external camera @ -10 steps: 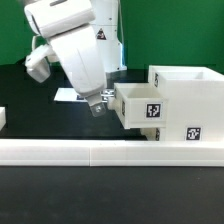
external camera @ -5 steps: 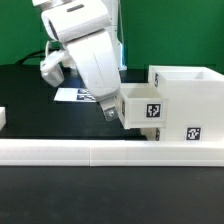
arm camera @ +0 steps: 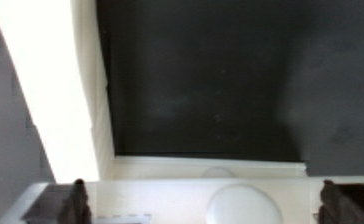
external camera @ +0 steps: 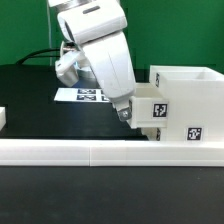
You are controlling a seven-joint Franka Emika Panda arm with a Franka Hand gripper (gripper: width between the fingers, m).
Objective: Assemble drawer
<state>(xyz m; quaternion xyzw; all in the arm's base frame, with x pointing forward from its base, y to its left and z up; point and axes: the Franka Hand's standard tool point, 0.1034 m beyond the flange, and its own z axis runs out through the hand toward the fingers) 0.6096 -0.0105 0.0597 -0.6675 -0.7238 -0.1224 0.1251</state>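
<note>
The drawer's tall white box (external camera: 190, 88) stands at the exterior view's right, with a tag low on its side (external camera: 191, 132). A shallow white tray (external camera: 152, 108) with a tag sticks partly out of the box's open front. My gripper (external camera: 124, 112) is low, right against the tray's front. In the wrist view the gripper (arm camera: 209, 188) is open, with its dark fingers (arm camera: 72, 201) spread wide. The tray's front face (arm camera: 161, 185) and its oval knob (arm camera: 237, 203) lie between them. I cannot tell whether the fingers touch the tray. The second tray is closed, below the open one.
The long low white border rail (external camera: 90, 151) runs across the front, and it may be the white strip in the wrist view (arm camera: 54, 90). The marker board (external camera: 85, 95) lies on the black table behind the arm. A small white part (external camera: 3, 118) sits at the left edge.
The arm has moved toward the exterior view's right and lower. The tray has slid further into the box with the gripper at its front.
</note>
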